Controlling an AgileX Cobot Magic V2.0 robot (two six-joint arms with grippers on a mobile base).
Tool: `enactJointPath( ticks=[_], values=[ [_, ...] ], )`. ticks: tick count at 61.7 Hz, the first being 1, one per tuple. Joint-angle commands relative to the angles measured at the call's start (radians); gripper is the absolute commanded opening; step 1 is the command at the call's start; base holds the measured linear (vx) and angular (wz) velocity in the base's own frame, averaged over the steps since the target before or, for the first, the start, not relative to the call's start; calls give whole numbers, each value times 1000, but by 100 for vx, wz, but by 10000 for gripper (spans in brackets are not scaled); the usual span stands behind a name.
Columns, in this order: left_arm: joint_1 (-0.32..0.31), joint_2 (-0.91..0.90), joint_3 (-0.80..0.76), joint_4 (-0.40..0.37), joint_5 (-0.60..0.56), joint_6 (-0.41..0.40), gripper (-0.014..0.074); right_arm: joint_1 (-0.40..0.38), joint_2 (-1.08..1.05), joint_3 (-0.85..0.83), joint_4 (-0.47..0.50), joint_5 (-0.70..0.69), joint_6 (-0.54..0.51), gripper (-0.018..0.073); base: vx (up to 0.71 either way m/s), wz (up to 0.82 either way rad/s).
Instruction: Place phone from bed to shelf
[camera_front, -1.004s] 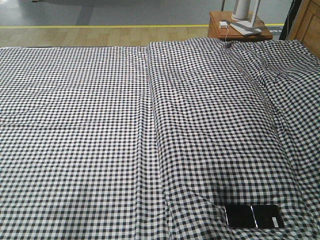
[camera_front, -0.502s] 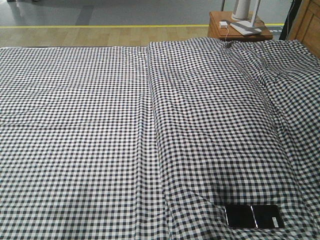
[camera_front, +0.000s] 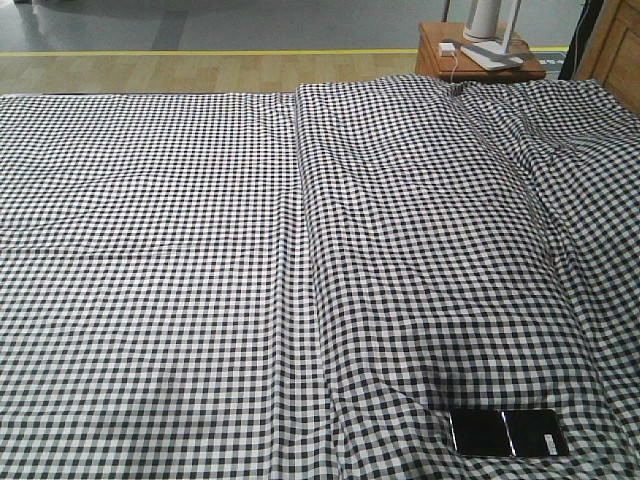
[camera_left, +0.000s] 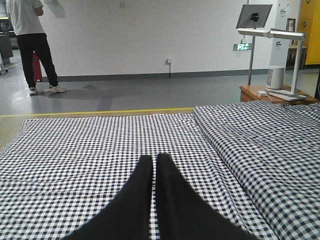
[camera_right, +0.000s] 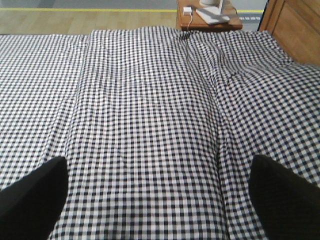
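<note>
Plainly, the phone (camera_front: 508, 432) is seen flat on the checked bed (camera_front: 200, 250) — thin, black, glossy. The left gripper (camera_left: 152, 157) is held closed, the right gripper (camera_right: 157, 162) spread wide; the phone's place relative to either cannot be told.

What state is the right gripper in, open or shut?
Open. The right gripper has its fingers at opposite edges of its view, bed between.
</note>
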Motion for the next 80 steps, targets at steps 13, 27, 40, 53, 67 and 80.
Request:
enactJointPath(
  ticks=[13, 27, 40, 53, 67, 80],
  values=[
    [2, -6, -25, -10, -76, -9, 1, -3, 94, -173, -44, 261, 78, 686, 0, 0],
    [2, -6, -25, -10, -76, -9, 1, -3, 260, -334, -165, 479, 114, 679, 0, 0],
    [2, -6, -25, -10, -76, -9, 1, -149, 349, -383, -69, 479, 57, 670, 0, 0],
    [2, -6, -25, -10, -76, -9, 1, -303, 474, -382, 131, 441, -137, 660, 0, 0],
    [2, -6, -25, -10, -76, -9, 1, -379, 666, -382, 246, 406, -258, 652, 0, 0],
    [2, -6, -25, -10, -76, -9, 1, -471, 857, -382, 359, 404, -422, 647, 0, 0]
  ],
)
